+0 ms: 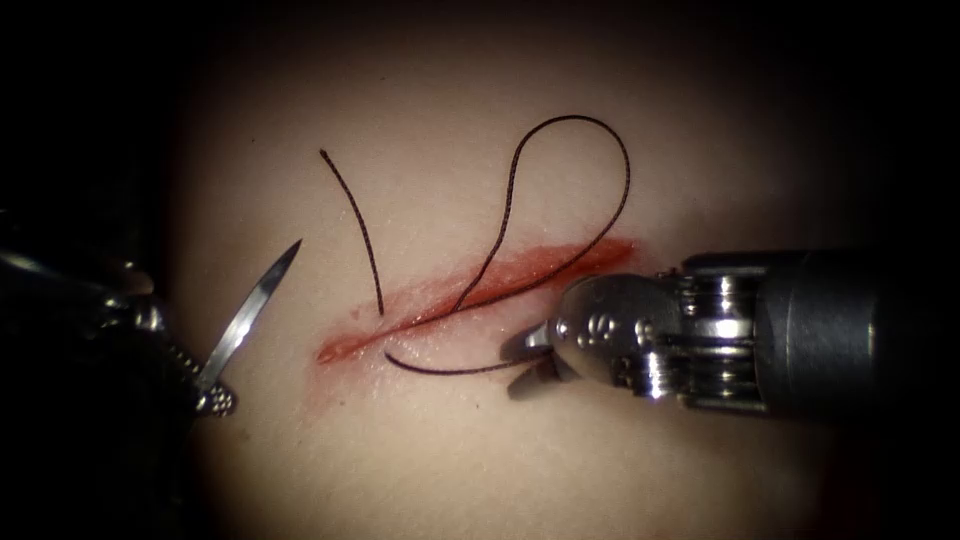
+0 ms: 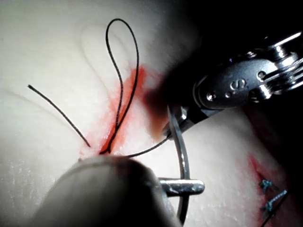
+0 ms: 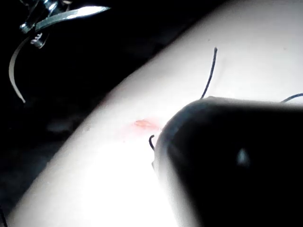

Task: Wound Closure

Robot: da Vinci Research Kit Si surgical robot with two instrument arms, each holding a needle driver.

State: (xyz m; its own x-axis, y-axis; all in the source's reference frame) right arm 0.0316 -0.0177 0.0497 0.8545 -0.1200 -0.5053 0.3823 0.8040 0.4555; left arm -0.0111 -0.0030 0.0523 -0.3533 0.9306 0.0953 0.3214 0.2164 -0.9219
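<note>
left tool (image 1: 215, 395) clamped on needle (image 1: 250, 315), clear of tissue (image 1: 480, 460), left of cut (image 1: 470, 295). right tool (image 1: 530, 362) closed on thread (image 1: 440, 370) just below cut.

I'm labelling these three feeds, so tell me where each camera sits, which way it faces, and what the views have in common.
Endoscope: above and in front of the cut; left tool holds the needle clear of the tissue; right tool grips the thread.
Left wrist: rides the left arm, looking along its shaft at its jaws shut on the needle's mid-curve.
Right wrist: rides the right arm, its dark shaft over tissue.
Shared: needle, thread, tissue, cut.
</note>
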